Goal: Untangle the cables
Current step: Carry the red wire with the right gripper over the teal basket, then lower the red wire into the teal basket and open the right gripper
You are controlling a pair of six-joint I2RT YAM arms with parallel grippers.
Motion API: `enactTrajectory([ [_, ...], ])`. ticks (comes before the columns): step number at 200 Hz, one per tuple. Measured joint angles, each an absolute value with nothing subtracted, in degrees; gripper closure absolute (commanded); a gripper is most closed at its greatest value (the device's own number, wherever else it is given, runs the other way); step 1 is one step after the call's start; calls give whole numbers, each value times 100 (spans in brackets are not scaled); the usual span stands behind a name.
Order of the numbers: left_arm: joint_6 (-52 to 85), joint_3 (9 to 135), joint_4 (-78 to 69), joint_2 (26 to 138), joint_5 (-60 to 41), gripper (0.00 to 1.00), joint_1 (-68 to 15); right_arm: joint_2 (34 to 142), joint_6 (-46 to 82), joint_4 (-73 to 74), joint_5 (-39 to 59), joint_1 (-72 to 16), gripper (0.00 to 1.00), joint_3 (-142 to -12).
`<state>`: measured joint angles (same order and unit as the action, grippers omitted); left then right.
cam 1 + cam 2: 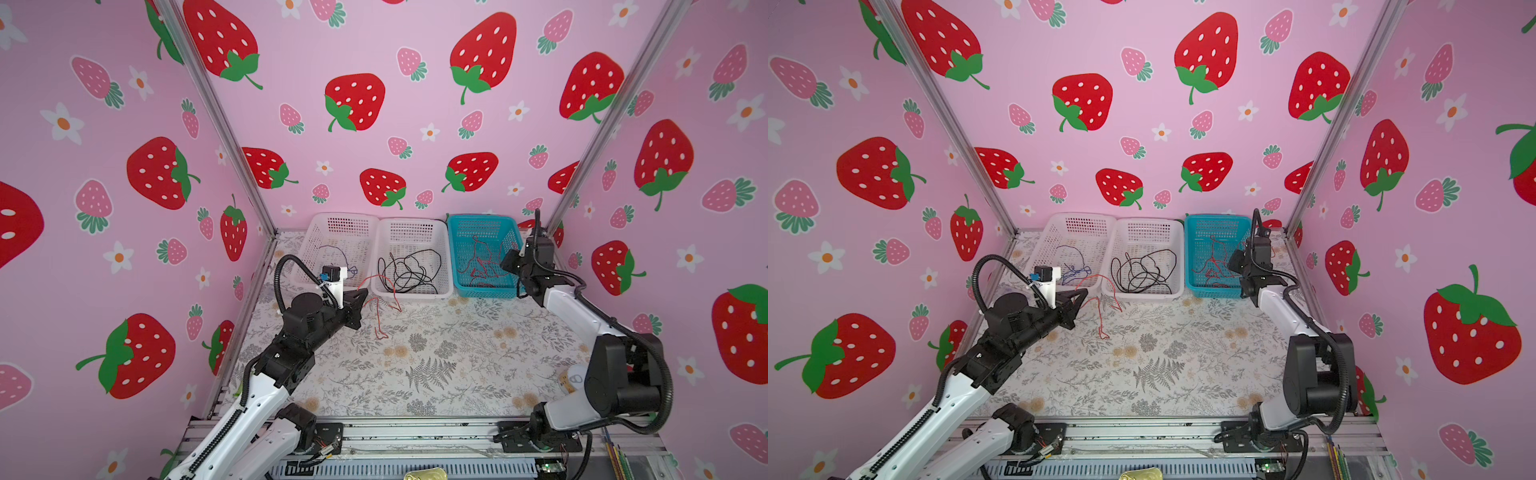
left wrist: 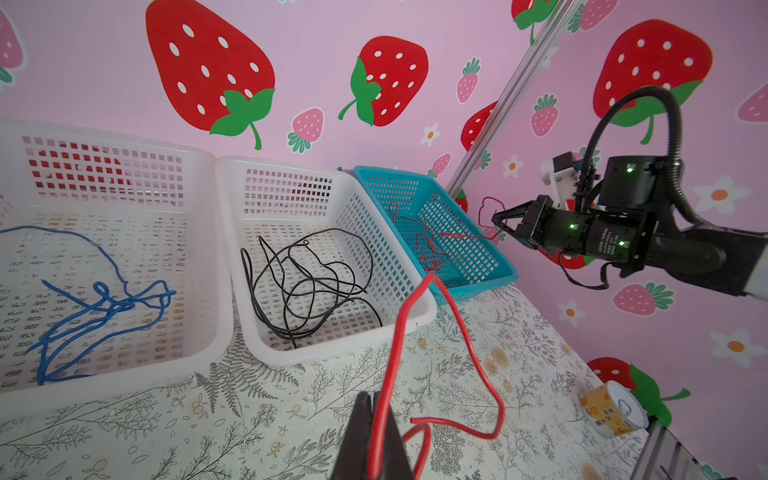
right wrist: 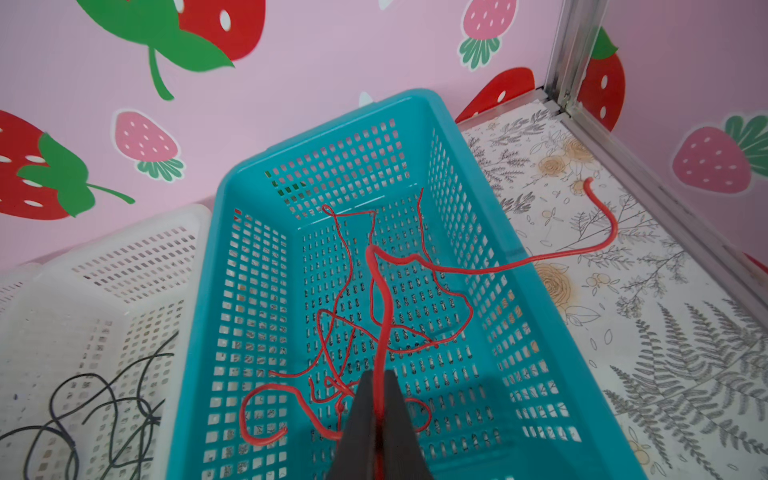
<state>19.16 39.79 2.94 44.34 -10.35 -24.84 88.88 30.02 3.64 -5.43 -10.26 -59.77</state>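
Note:
Three baskets stand along the back wall. Blue cables [image 2: 104,299] lie in the left white basket [image 1: 345,216]. Black cables [image 2: 309,286] fill the middle white basket [image 1: 411,220]. Thin red cables [image 1: 482,266] lie in the teal basket [image 1: 482,217]. My left gripper [image 2: 376,399] is shut on a thick red cable [image 2: 399,332]. It hovers over the table just before the white baskets, and the cable hangs in the air above the mat. My right gripper [image 3: 378,376] is shut on another red cable [image 3: 384,316] above the teal basket [image 3: 199,332]; that cable's free end hangs out over the basket's right rim.
A yellow tin can [image 2: 615,409] stands near the right wall, beside the right arm's base [image 1: 623,386]. Pink strawberry walls and aluminium posts enclose the floral mat [image 1: 436,361]. A metal rail [image 1: 415,432] runs along the front edge.

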Motion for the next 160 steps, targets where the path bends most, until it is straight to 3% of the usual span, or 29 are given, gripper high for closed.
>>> enactTrajectory([
  [56, 1929, 3979, 329, 4436, -1068, 100, -2484, 9314, 2869, 346, -873, -1844, 100, -6357],
  [160, 1929, 3979, 331, 4418, -1111, 100, -2484, 9957, 2893, 351, -779, -1806, 100, -6353],
])
